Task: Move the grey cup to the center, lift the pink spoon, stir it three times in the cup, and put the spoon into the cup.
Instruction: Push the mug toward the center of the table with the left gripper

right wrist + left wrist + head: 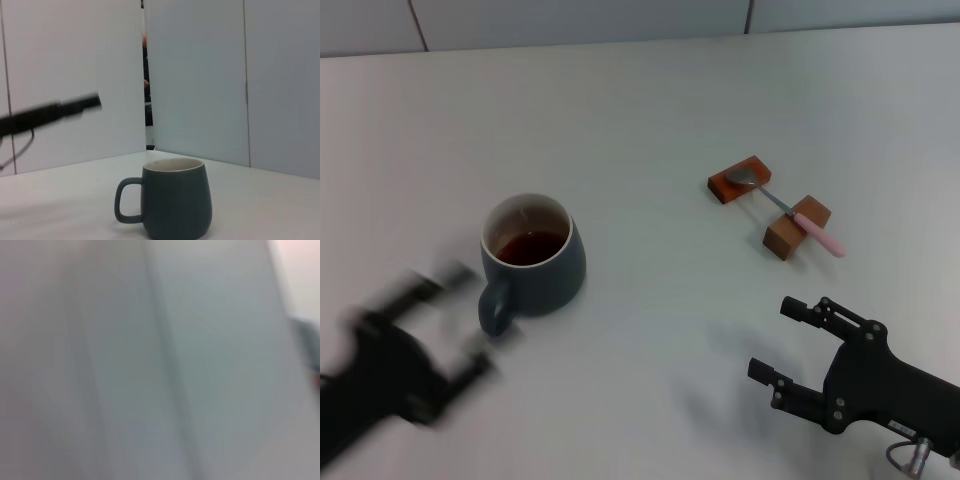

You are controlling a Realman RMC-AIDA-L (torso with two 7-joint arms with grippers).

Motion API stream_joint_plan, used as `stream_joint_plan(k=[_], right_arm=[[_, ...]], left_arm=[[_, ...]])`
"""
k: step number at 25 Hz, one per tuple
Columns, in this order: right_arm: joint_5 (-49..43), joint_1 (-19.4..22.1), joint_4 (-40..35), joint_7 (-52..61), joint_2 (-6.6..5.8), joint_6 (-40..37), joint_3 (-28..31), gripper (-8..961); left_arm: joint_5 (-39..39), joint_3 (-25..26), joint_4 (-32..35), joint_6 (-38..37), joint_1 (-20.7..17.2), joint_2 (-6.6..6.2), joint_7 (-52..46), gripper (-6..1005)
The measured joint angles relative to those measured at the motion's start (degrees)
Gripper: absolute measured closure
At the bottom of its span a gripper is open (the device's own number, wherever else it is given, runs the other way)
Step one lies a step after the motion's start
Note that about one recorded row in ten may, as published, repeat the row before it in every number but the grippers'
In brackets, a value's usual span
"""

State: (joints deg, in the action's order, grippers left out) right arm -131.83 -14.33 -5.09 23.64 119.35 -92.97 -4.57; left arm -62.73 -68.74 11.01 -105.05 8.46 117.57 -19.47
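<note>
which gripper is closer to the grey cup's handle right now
Left. The left gripper sits open just beside the grey cup handle; the right gripper is open, well off toward the cup's other side.

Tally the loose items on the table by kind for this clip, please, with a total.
Grey cup: 1
Pink spoon: 1
Brown wooden blocks: 2, one under the spoon's bowl, one under its handle
Total: 4
</note>
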Motion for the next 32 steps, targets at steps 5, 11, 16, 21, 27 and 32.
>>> stream_joint_plan(k=[5, 11, 16, 21, 27, 32], right_arm=[[0.00, 0.00, 0.00, 0.00, -0.01, 0.00, 0.00, 177], [-0.01, -0.05, 0.00, 0.00, -0.06, -0.02, 0.00, 176], [0.00, -0.16, 0.00, 0.17, -0.08, -0.24, -0.01, 176], [-0.01, -0.18, -0.01, 0.38, -0.09, -0.37, 0.00, 176], [0.00, -0.18, 0.00, 0.44, -0.14, -0.34, 0.00, 176], [-0.01, -0.18, 0.00, 0.46, -0.17, -0.08, 0.00, 177]], left_arm=[[1.15, 19.22, -1.45, -0.19, -0.77, 1.15, 12.07, 344], [1.23, 23.98, -8.92, 7.79, 4.29, 1.29, 31.16, 615], [1.23, 26.51, -17.24, 17.29, 9.81, 1.52, 48.22, 886], [0.98, 32.06, -25.21, 21.67, 13.60, 1.52, 59.78, 982], [0.74, 34.09, -31.26, 23.02, 16.70, 1.58, 63.80, 996], [-0.48, 35.49, -34.01, 24.32, 18.65, 1.60, 64.00, 997]])
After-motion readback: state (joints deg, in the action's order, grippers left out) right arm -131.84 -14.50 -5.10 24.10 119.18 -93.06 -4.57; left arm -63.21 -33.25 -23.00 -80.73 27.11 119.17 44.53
